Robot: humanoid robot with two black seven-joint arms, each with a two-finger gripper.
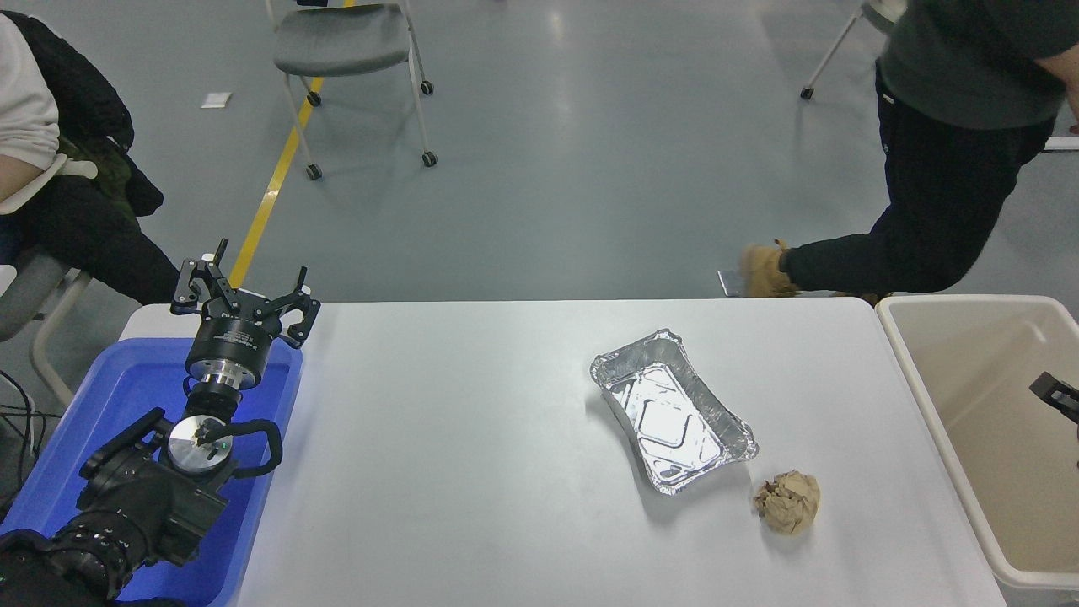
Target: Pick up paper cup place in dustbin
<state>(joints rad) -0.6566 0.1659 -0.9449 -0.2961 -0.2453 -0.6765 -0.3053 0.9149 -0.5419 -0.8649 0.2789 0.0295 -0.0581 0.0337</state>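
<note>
Hovering over the dustbin (906, 371) at far right, the right gripper (1058, 393) barely shows; grip unreadable, no cup visible. Best: let go low, centred inside the walls.

We see a foil tray (674, 410) near a crumpled brown paper ball (787, 502) on the white table (472, 472); a blue bin (126, 396) sits at left.

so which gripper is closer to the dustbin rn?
Right. Only a black tip of the right gripper shows at the picture's right edge, over the dustbin. The left gripper is parked across the table, above the blue bin.
</note>
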